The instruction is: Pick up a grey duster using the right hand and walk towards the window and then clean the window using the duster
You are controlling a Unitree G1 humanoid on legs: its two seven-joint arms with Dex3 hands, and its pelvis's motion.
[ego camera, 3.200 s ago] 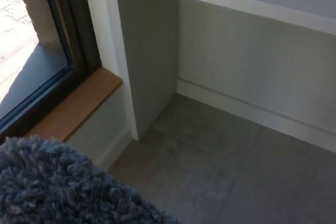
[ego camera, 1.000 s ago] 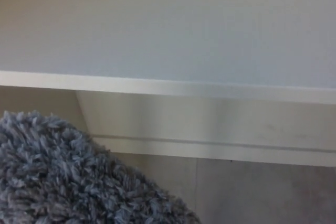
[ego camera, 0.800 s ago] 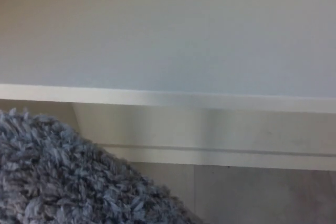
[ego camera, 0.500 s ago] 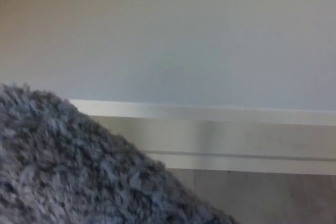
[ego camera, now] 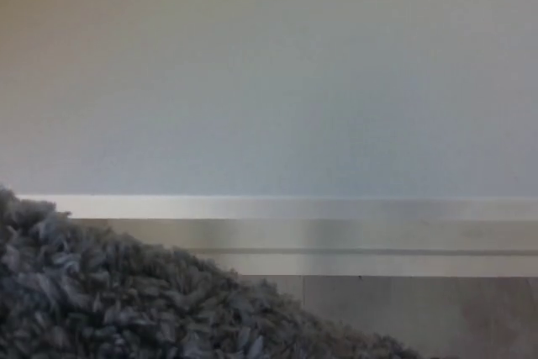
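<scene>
No robot hand shows; grey duster (ego camera: 109, 300) fills lower left.

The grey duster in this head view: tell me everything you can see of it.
The grey duster fills the lower left corner of the head view, very close to the camera and a little blurred. Only its shaggy head shows: thick, soft-looking tufts in mixed light and dark grey, like chenille or microfibre. Its top edge slopes down from the left edge toward the bottom middle. No handle and no hand show, so what holds it cannot be seen. It overlaps the white desk top's edge and the grey floor behind it.
</scene>
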